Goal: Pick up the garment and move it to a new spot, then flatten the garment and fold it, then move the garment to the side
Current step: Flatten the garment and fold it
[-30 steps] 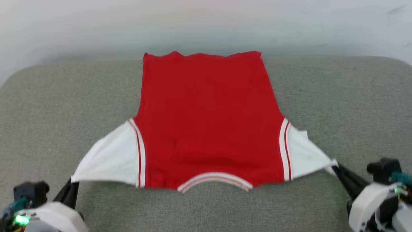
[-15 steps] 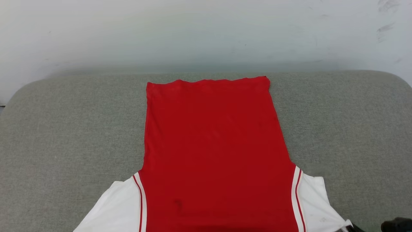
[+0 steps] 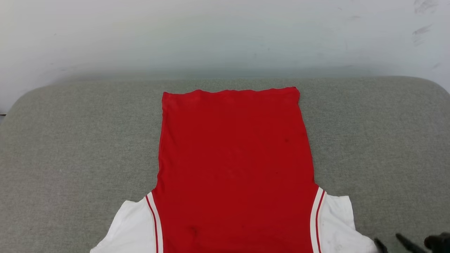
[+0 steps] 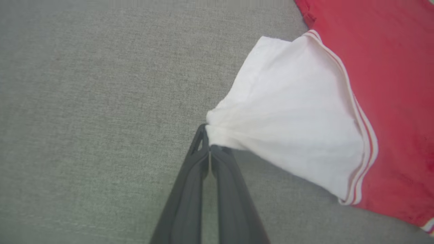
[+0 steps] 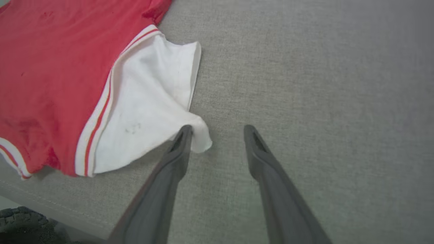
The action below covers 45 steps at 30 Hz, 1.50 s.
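Red jersey T-shirt with white sleeves [image 3: 232, 158] lies flat, centred on your grey fabric cushion [image 3: 70, 140]. Left tool [image 4: 207, 137] pinches a sleeve tip [image 4: 223, 134] near the cushion's front edge, probably for tension; right tool [image 5: 217, 130] spread, gripping nothing.

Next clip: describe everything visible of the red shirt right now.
The shirt is red soft-looking knit with white short sleeves and red-white striped trim. It lies spread flat, plain side up, on the grey cushion, hem away from the robot. The left gripper is shut on one sleeve's tip, drawing it to a point; the right gripper stands open, the other sleeve's tip against one finger.
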### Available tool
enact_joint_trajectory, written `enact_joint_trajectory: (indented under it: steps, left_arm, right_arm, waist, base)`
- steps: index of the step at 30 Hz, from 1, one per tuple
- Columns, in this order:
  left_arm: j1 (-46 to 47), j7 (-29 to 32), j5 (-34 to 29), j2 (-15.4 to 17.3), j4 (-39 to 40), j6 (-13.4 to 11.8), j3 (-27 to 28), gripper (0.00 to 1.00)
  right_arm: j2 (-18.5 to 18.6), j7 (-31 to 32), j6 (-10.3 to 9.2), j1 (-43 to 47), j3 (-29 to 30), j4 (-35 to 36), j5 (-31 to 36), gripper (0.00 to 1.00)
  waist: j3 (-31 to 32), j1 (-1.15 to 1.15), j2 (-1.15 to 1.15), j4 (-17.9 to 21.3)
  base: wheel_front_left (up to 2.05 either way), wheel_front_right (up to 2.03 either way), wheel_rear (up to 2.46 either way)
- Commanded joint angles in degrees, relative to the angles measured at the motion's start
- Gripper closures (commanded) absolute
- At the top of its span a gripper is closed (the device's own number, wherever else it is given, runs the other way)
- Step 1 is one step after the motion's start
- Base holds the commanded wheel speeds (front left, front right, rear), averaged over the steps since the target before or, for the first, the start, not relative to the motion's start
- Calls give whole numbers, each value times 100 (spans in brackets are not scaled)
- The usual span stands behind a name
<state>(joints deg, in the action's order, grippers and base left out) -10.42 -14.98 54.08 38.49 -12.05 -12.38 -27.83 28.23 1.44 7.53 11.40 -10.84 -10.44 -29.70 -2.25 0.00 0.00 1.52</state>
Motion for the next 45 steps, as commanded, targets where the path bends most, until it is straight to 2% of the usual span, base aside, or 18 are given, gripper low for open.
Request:
enact_joint_trajectory:
  steps: [1,5,10,16,23,28,33,37,41,45]
  left_arm:
    - [72,-28,-76,-53,52,11,32,100]
    - [174,-28,-284,-144,216,6,144,100]
    - [331,-28,-530,-245,424,-5,273,100]
    - [783,-28,-855,-384,632,87,323,100]
    - [1476,-27,-1231,-758,639,285,333,100]
    - [1795,-27,-1548,-1102,645,490,410,100]
    - [2032,-27,-1813,-1465,648,707,576,100]
    - [2174,-27,-2011,-1733,607,889,731,100]
    - [2281,-20,-2188,-1963,524,1058,885,100]
    - [2366,-2,-2352,-2167,427,1224,1011,100]
  right_arm:
    - [-32,20,-9,-110,109,125,53,0]
    - [-26,164,-9,-280,637,644,168,0]
    - [16,488,-8,-1001,1257,1486,349,0]
    - [225,1238,-8,-2690,1135,1841,365,0]
    - [463,2559,-9,-4969,501,1036,188,0]
    - [552,4250,-8,-6237,103,100,-53,0]
    - [494,5713,-7,-7210,-117,-645,148,0]
    - [441,6377,-7,-7635,-291,-985,405,0]
    - [344,6558,-7,-7766,-308,-1254,647,0]
    - [425,6756,-7,-7531,-432,-1498,725,0]
  waist:
    - [-30,0,0,-17]
    - [-141,0,0,-82]
    - [-398,0,0,-189]
    - [-983,0,0,-499]
    - [-1797,0,0,-1015]
    - [-2306,0,0,-1365]
    - [-2794,0,0,-1635]
    - [-3102,0,0,-1813]
    - [-3357,0,0,-1946]
    - [-3527,0,0,-2063]
  base:
    - [0,0,0]
    - [0,0,0]
    - [0,0,0]
    - [0,0,0]
    - [0,0,0]
    - [0,0,0]
    - [0,0,0]
    - [0,0,0]
    - [0,0,0]
    - [0,0,0]
